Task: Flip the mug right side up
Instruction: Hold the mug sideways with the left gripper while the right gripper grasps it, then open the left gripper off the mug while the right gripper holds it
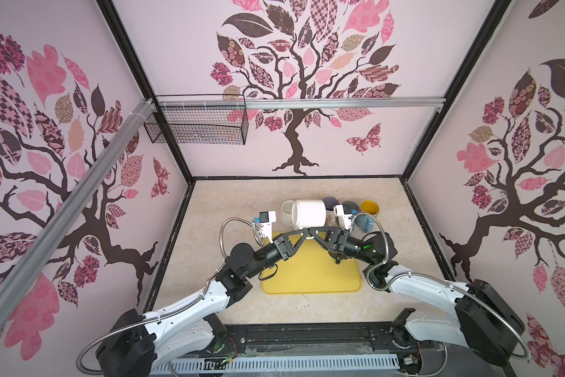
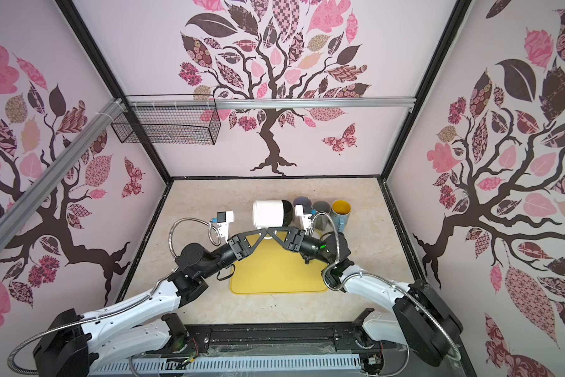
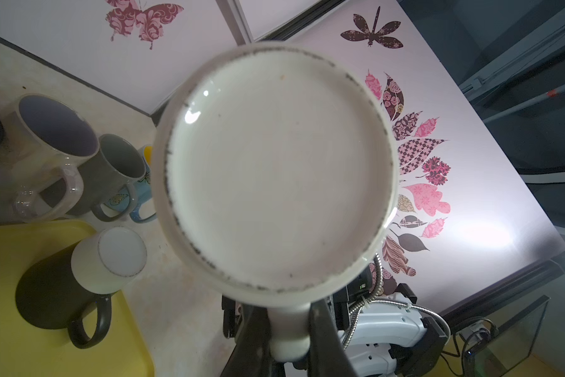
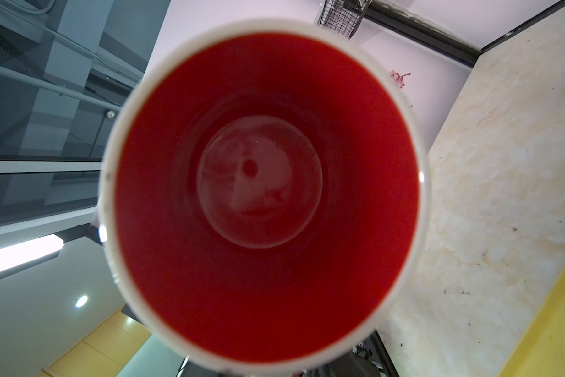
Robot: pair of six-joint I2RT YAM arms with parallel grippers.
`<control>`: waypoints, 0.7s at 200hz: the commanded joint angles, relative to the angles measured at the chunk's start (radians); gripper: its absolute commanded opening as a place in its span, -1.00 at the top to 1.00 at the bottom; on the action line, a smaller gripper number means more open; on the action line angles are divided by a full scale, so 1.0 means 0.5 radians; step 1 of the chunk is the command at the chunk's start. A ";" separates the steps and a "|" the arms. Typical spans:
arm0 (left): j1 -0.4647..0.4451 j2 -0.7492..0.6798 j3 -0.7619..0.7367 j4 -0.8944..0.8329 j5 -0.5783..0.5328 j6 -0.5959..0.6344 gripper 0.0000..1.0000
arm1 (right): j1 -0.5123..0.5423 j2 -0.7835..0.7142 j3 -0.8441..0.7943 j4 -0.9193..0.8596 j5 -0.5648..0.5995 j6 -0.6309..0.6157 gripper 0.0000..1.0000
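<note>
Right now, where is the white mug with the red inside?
In a top view the white mug hangs sideways at centre, about over the yellow tray's far edge, just before the mug row.

Mug (image 3: 274, 169) — glossy glazed ceramic, rough at the base rim (image 3: 171, 196); tray (image 1: 310, 274) matt plastic; tabletop (image 1: 209, 212) smooth.

Mug (image 1: 309, 213) on its side, up off tray (image 1: 310, 277), handle (image 3: 289, 339) in L pincer (image 3: 287, 315). R pincer (image 1: 312, 231) meets it tip to tip from opp. side. Tray under both pincers. Upturned mug (image 3: 108, 258) on tray's far edge, behind them. Row of 3 upright mugs (image 2: 321, 207) on table (image 1: 242, 212), behind R pincer.
</note>
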 commanded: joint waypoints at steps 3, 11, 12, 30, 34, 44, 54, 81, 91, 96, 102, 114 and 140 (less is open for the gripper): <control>-0.039 -0.003 -0.041 0.177 0.147 0.040 1.00 | -0.013 0.076 0.136 0.151 0.066 0.064 0.49; -0.040 -0.005 -0.042 0.176 0.150 0.047 1.00 | -0.014 0.087 0.143 0.167 0.067 0.071 0.57; -0.041 -0.006 -0.043 0.177 0.149 0.048 1.00 | -0.014 0.087 0.144 0.169 0.068 0.071 0.59; -0.042 -0.010 -0.047 0.160 0.153 0.058 1.00 | -0.014 0.090 0.155 0.165 0.068 0.067 0.83; -0.042 -0.011 -0.050 0.154 0.155 0.061 1.00 | -0.016 0.088 0.155 0.158 0.069 0.064 0.91; -0.044 -0.008 -0.055 0.144 0.152 0.063 1.00 | -0.014 0.087 0.167 0.147 0.069 0.064 1.00; -0.042 -0.011 -0.063 0.144 0.149 0.066 1.00 | -0.015 0.089 0.173 0.140 0.062 0.061 1.00; -0.039 -0.052 -0.043 -0.001 0.135 0.135 0.99 | -0.014 0.074 0.185 0.088 0.048 0.035 1.00; -0.039 -0.102 0.017 -0.228 0.123 0.226 -0.09 | -0.014 0.059 0.180 0.046 0.052 0.013 1.00; -0.039 -0.132 0.065 -0.397 0.091 0.274 -0.76 | -0.014 0.045 0.177 0.015 0.054 -0.009 1.00; -0.039 -0.180 0.118 -0.615 0.027 0.357 -0.92 | -0.016 0.029 0.173 -0.035 0.060 -0.040 1.00; -0.039 -0.282 0.248 -1.150 -0.196 0.525 -0.93 | -0.014 -0.026 0.170 -0.181 0.079 -0.129 1.00; -0.036 -0.437 0.321 -1.591 -0.549 0.799 -0.93 | -0.015 -0.176 0.200 -0.564 0.142 -0.386 1.00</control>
